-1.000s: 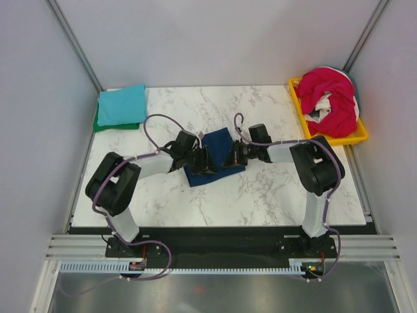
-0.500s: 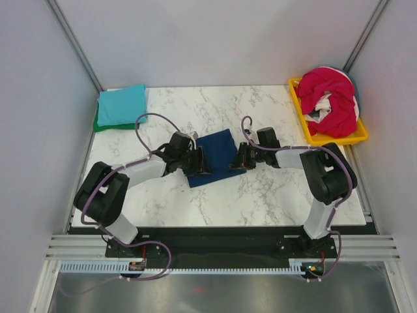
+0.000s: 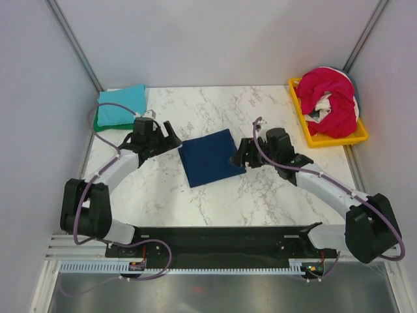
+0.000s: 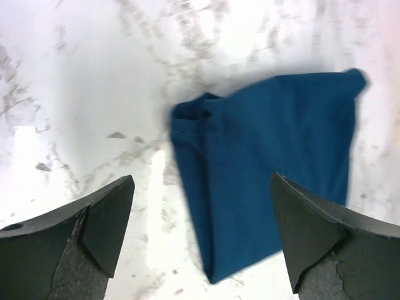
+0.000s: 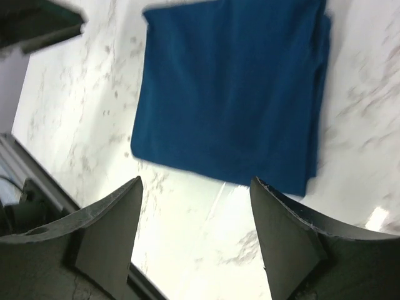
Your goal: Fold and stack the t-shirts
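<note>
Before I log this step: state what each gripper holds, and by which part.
Nothing: left gripper and right gripper are open; the folded navy t-shirt lies free.

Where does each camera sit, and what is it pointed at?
Top external: above, behind the arms, looking down on the marble table; both arms show.
Left wrist: on the left arm, facing the navy t-shirt; open left gripper shows.
Right wrist: likewise, right arm; open right gripper shows.
All three share that t-shirt.

Navy blue t-shirt (image 3: 210, 156): plain, between the black left gripper (image 3: 174, 140) and black right gripper (image 3: 238, 158). Table (image 3: 260, 195): white marble, grey veining. Tray (image 3: 339, 139): yellow.
</note>
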Available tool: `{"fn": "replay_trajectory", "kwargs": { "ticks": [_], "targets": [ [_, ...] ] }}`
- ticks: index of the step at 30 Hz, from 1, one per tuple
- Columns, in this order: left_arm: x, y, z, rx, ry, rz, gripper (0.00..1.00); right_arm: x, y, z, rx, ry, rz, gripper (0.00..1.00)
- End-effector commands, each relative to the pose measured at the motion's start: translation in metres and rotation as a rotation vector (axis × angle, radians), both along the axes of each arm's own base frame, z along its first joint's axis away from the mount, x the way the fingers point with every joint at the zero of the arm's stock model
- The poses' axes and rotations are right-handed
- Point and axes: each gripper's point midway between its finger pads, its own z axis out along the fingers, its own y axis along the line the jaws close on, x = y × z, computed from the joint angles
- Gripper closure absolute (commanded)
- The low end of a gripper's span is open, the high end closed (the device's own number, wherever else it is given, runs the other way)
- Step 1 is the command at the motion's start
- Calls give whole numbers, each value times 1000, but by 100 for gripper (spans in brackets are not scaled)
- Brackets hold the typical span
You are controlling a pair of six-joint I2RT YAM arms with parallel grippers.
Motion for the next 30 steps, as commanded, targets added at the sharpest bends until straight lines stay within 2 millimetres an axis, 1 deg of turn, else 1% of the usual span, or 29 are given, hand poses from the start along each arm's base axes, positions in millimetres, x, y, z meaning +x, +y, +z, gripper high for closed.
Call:
{"fn": "replay_trajectory", "kwargs": {
  "ticks": [1, 2, 3, 4, 5, 6, 7, 9, 10, 12, 13, 15, 16, 17, 18, 19, 20, 21, 22, 23, 24, 25, 26, 27, 28, 29, 30],
  "targets": [
    [17, 7, -30, -2, 5, -13, 3, -37, 6, -35, -12, 84, 2, 23],
    [21, 4, -32, -13, 2, -19, 2, -47, 6, -50, -18, 104, 6, 22],
    [29, -1, -39, -30, -13, -32, 1, -57, 10, -56, -23, 118, 24, 22],
    [32, -3, -43, -40, -13, -38, 1, -59, 14, -58, -9, 114, 24, 22],
    [35, -6, -47, -51, -8, -49, 0, -68, 13, -69, -24, 135, 34, 22],
    [38, -11, -54, -65, 5, -69, 0, -74, 15, -74, -31, 139, 44, 22],
    [40, -13, -57, -71, 8, -76, 0, -79, 14, -82, -41, 149, 45, 22],
    [41, -14, -64, -86, 22, -73, 0, -84, 13, -91, -60, 155, 52, 22],
    [41, -14, -73, -81, 43, -69, 0, -84, 12, -94, -66, 153, 51, 22],
    [40, -12, -83, -74, 66, -57, 0, -86, 7, -102, -87, 154, 48, 22],
    [39, -12, -92, -72, 85, -57, 1, -86, 7, -105, -86, 144, 49, 22],
    [37, -14, -102, -77, 111, -63, 2, -86, 8, -107, -78, 128, 55, 22],
    [37, -16, -105, -84, 119, -70, 4, -82, 10, -103, -58, 96, 57, 21],
    [35, -18, -114, -90, 144, -78, 8, -85, 8, -111, -62, 97, 55, 21],
    [37, -24, -112, -114, 144, -103, 10, -85, 7, -115, -58, 95, 44, 22],
    [37, -27, -114, -128, 152, -120, 12, -83, 4, -118, -59, 81, 22, 22],
    [36, -31, -119, -141, 165, -139, 16, -81, 3, -119, -60, 82, 12, 23],
    [35, -39, -116, -172, 169, -179, 18, -80, 3, -117, -53, 78, 3, 23],
    [34, -41, -117, -183, 172, -196, 22, -80, 1, -118, -55, 78, -13, 23],
    [32, -44, -118, -192, 174, -212, 31, -77, -3, -119, -63, 75, -38, 22],
    [30, -46, -118, -207, 171, -228, 36, -78, -3, -122, -68, 81, -42, 22],
    [28, -47, -119, -210, 172, -232, 55, -77, -3, -122, -71, 82, -39, 22],
    [29, -48, -117, -214, 162, -237, 68, -76, -2, -124, -74, 90, -41, 22],
    [28, -49, -112, -221, 153, -246, 77, -77, -2, -128, -84, 103, -38, 22],
    [29, -50, -108, -224, 146, -249, 85, -75, -1, -128, -87, 105, -36, 22],
    [33, -51, -99, -224, 130, -252, 98, -75, 0, -128, -86, 107, -32, 22],
    [37, -49, -94, -213, 120, -245, 98, -76, 0, -129, -89, 109, -31, 22]
  ]
}}
